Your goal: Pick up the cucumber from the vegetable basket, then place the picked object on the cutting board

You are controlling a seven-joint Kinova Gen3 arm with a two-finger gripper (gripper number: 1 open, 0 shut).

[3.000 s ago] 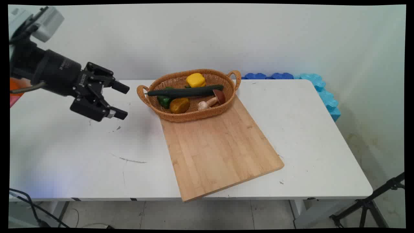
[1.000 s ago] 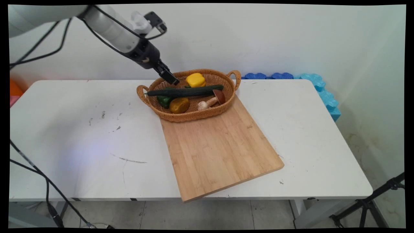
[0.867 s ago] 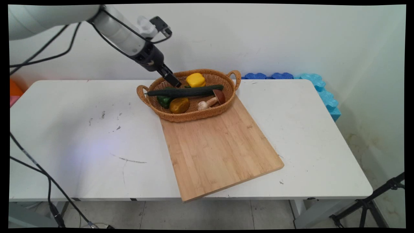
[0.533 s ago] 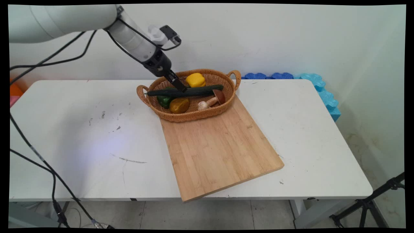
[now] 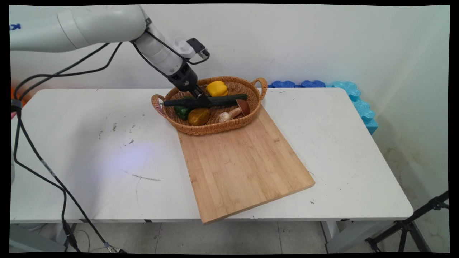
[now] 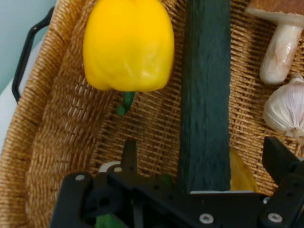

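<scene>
A wicker basket stands at the table's back, its near side resting on a wooden cutting board. Inside lie a long dark green cucumber, a yellow pepper, a green pepper, an orange pepper, a mushroom and a garlic bulb. My gripper reaches down into the basket over the cucumber's middle. In the hand view the gripper is open and straddles the cucumber, with gaps on both sides. The yellow pepper lies to its left, the mushroom and garlic to its right.
Blue foam blocks line the table's back right corner. A black tripod stands on the floor at the lower right. Black cables hang from the arm over the table's left end.
The arm swung from the table's left end to the basket, then lowered steadily; the gripper went from the basket's back rim down over the cucumber. Nothing in the basket has moved.
</scene>
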